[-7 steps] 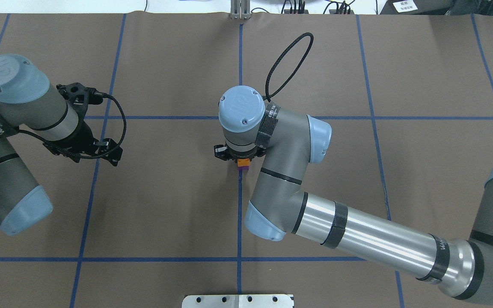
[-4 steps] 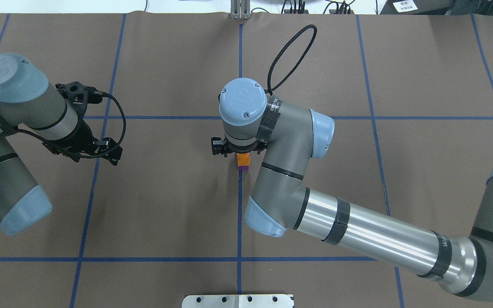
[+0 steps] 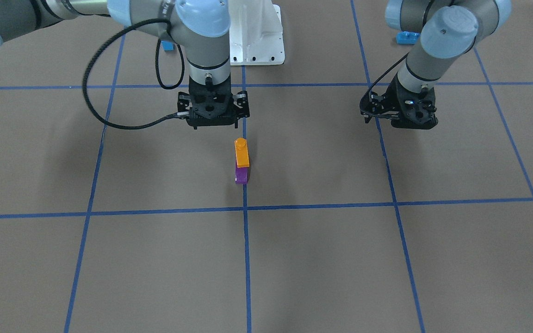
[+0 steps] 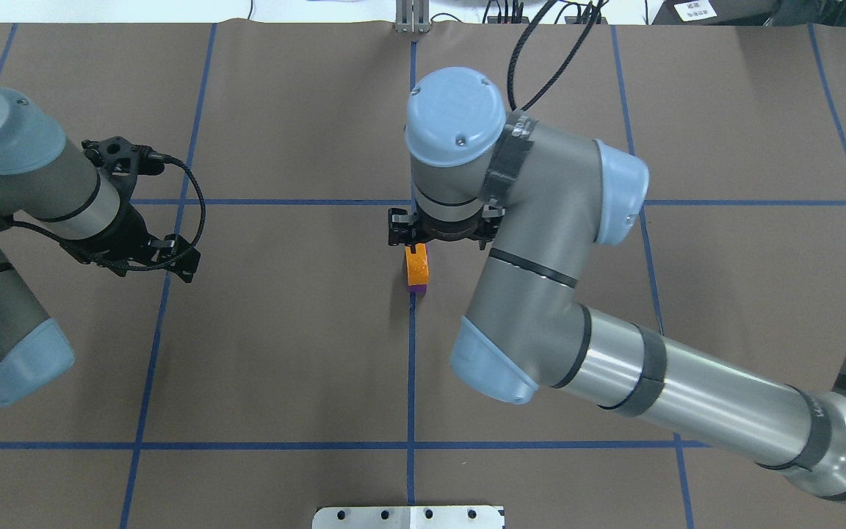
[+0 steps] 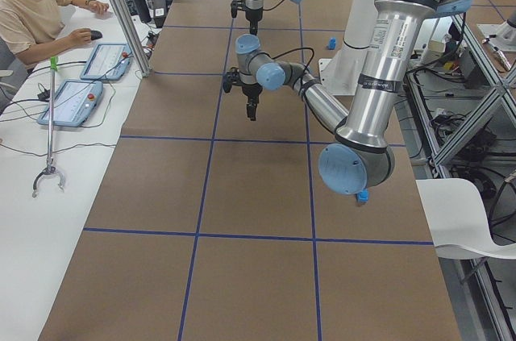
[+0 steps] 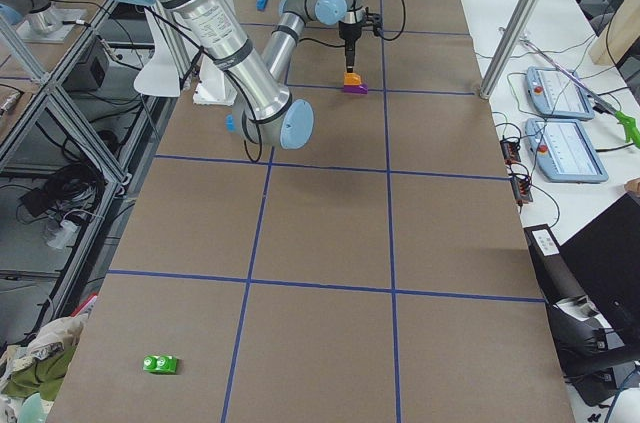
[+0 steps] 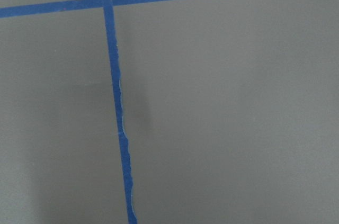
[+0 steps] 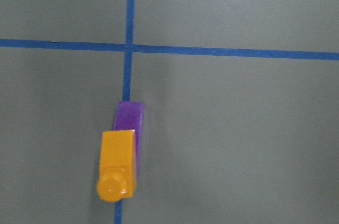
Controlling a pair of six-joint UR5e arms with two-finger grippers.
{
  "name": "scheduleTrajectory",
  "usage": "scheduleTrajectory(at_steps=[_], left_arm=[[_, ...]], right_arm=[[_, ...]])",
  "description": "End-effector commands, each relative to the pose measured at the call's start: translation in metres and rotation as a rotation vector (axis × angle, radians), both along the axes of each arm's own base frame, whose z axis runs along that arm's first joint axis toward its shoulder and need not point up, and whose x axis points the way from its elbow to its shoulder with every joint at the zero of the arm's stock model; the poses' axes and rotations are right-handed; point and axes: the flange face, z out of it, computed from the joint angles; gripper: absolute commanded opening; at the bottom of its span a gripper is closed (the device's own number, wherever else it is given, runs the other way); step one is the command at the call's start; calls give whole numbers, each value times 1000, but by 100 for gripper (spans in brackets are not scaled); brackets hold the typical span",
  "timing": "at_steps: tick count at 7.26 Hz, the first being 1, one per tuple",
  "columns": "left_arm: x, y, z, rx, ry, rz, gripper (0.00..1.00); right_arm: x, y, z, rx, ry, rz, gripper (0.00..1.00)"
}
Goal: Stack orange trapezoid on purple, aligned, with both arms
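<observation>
Orange trapezoid [image 3: 241,153] sits on purple [image 3: 241,176], stud up, in the front view. The stack stands on a blue tape line [image 3: 246,240] of the brown paper-covered table [image 3: 322,152]. Right gripper [image 3: 214,122] hangs just behind and above the stack, apart from it and holding nothing; its jaws are spread wide. Left gripper [image 3: 405,122] hovers well off to the side over the paper, and its jaws are equally wide open. A white base plate [image 3: 257,39] and a blue block [image 3: 407,38] lie near the robot's edge.

Overhead, the stack shows just beside the right wrist, on the centre tape line. The tape divides the paper into large squares.

From the left end, an operator [image 5: 32,10] sits at a white bench with two tablets [image 5: 71,103] beside the table.

From the right end, a green block [image 6: 160,364] lies near the close corner.

The left wrist camera shows paper and crossing tape. The right wrist camera looks down on the stack, just below a tape crossing.
</observation>
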Motion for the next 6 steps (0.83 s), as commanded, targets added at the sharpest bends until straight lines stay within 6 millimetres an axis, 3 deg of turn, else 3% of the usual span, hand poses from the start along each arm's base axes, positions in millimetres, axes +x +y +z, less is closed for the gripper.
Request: scheduleTrajectory(at_steps=[1,2,3,5,6], left_arm=[[-72,-11,34,80,-32,13,100],[-109,-15,56,97,-23,52,100],[-168,-26,85,124,11,87,100],[-273,-41,159,163,82,122,100],[-311,-47,194,195,67,137,100]], right_arm=[[119,-14,79,-13,-2,-33,100],[182,-27,126,-24,8,-46,100],[248,-41,174,-1,19,-92,100],[383,-54,279,24,13,-164,100],[440,-52,334,22,-16,-192,100]])
